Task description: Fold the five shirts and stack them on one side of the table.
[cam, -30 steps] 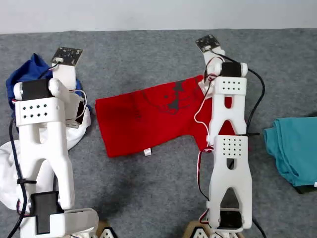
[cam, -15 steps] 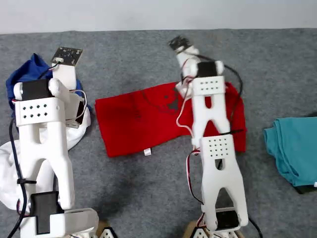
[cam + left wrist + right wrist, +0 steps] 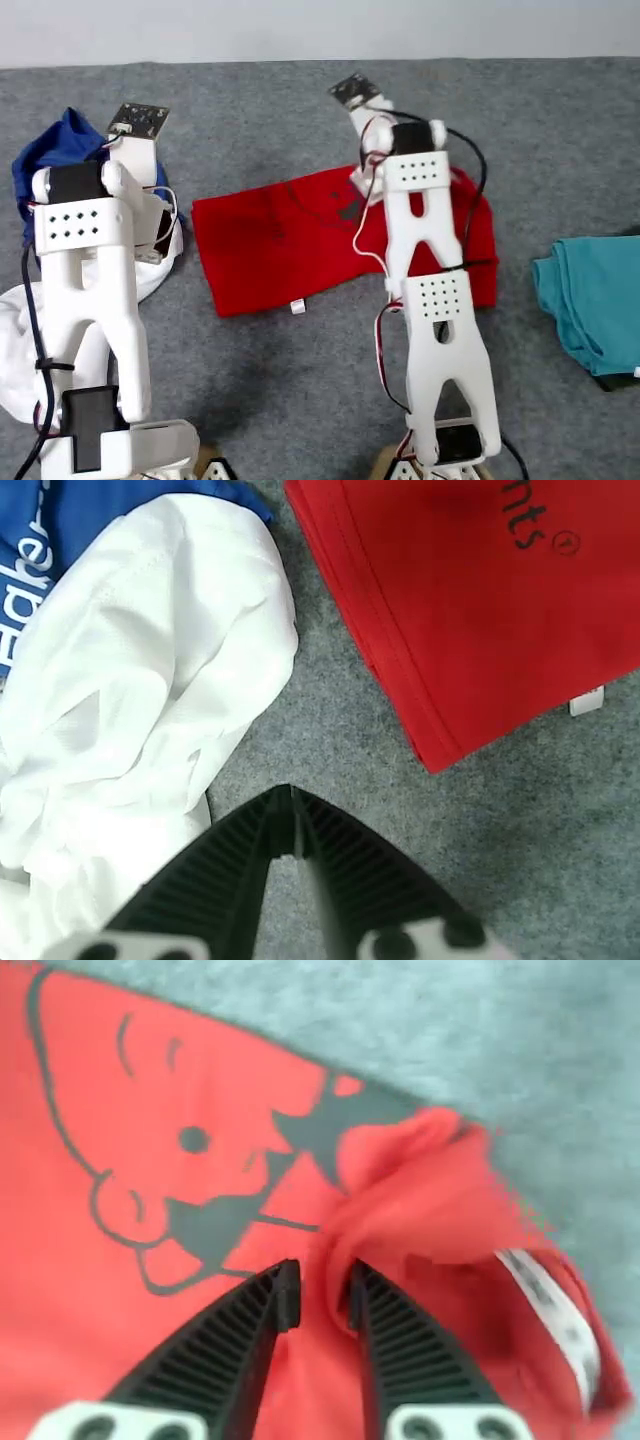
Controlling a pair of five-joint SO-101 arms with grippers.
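A bunched fold of the red shirt (spread mid-way across the table) is pinched by the right gripper. The left gripper is held closed and empty beside the white shirt.

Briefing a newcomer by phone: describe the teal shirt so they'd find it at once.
On the grey table, go past the red shirt to the outer side of the right arm. The teal shirt lies there folded; the white shirt and blue shirt by the left arm are crumpled.
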